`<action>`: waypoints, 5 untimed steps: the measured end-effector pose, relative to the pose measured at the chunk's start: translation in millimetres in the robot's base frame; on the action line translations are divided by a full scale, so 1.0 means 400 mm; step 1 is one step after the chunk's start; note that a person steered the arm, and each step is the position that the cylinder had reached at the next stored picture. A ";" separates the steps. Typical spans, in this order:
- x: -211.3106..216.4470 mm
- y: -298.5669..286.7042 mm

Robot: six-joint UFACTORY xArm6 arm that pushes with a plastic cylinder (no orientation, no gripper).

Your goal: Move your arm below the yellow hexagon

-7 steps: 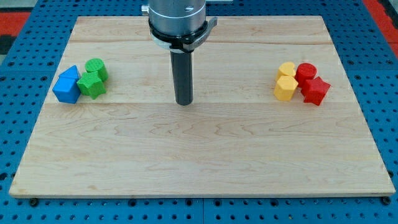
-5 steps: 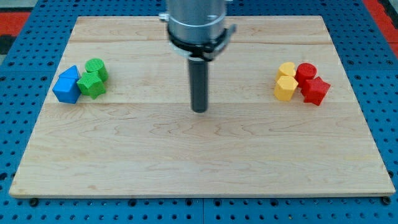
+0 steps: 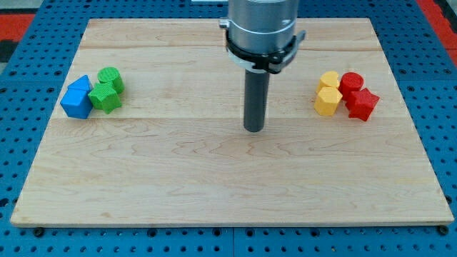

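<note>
The yellow hexagon lies on the wooden board at the view's right, just below a second yellow block. A red round block and a red star-like block touch them on the right. My tip rests on the board near the middle, to the left of the yellow hexagon and a little lower, well apart from it.
At the view's left sit a blue block, a green round block and a green star-like block, close together. A blue pegboard surrounds the board.
My tip has slid to the view's right and slightly down, closer to the yellow hexagon. No block has moved.
</note>
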State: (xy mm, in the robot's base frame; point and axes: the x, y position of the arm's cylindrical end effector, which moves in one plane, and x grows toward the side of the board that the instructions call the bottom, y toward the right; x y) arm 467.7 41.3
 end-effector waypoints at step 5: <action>0.006 0.101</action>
